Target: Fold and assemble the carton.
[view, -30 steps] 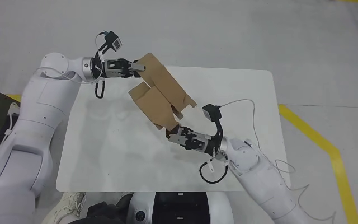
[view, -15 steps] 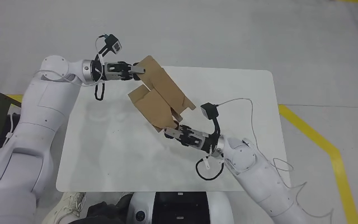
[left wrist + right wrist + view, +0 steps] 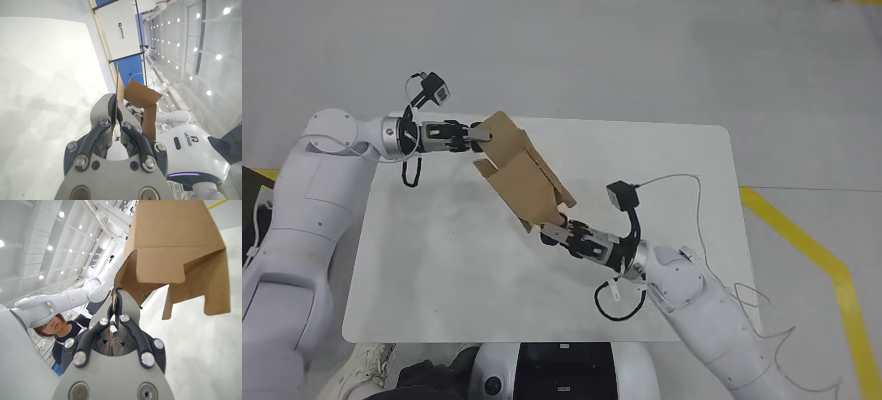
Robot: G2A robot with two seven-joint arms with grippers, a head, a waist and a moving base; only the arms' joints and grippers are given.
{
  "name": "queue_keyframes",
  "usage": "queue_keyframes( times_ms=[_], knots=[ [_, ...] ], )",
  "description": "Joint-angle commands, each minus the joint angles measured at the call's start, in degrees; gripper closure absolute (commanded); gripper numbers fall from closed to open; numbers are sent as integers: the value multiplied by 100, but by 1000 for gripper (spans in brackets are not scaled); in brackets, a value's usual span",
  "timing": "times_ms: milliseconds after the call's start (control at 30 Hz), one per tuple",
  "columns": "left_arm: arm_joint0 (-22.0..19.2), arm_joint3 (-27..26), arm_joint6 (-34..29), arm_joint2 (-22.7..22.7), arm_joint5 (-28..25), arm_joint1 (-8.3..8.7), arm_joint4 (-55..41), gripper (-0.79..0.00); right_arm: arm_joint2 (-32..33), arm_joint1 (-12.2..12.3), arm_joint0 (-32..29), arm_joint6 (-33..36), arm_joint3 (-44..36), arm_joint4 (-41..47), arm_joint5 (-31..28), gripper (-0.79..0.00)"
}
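Carton [image 3: 525, 180] held off the bench [image 3: 682, 180], above its far-left quarter, partly opened. Left gripper [image 3: 114, 109] pinches the far panel's edge. Right gripper [image 3: 115, 306] pinches the near flap. The opposite holds are probably meant to pull the sleeve square.

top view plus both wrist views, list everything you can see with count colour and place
carton: 1, brown, partly unfolded, held up above the table between the two arms
table: 1, white, under the carton and both arms
floor: grey, all around the table
floor line: 1, yellow, on the floor beside the table, on the robot's right
left fingers: 1 pair, grey with black pads, shut on the carton's end farther from the robot
right fingers: 1 pair, grey with black pads, shut on the carton's end nearer the robot
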Motion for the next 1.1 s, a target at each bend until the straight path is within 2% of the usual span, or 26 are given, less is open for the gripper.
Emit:
queue_keyframes(
  times_ms=[0, 500, 767, 800, 867, 933, 967, 1067],
  knots=[
    [59, -45, -18, -51, 20, 28, 59, 0, 50, 9, -13, -14, 8, 51, 10, 0],
    [654, -592, 99, -640, -50, 278, 359, 0, 375, 63, -102, -136, 48, 232, 56, 0],
    [850, -937, 375, -775, -1, 304, 457, 0, 215, 38, -81, -43, 123, 352, 166, 0],
    [871, -983, 401, -785, -1, 305, 466, 0, 177, 28, -57, -49, 159, 380, 183, -9],
    [914, -1061, 428, -805, 17, 308, 491, 0, 121, 9, -13, -82, 237, 404, 204, -99],
    [952, -1112, 448, -833, 37, 313, 505, 0, 81, -10, 21, -149, 301, 432, 207, -222],
    [970, -1128, 459, -847, 50, 315, 499, 0, 71, -18, 37, -189, 325, 423, 201, -249],
    [1019, -1169, 485, -887, 94, 319, 491, 0, 34, -40, 71, -284, 378, 394, 185, -262]
  ],
)
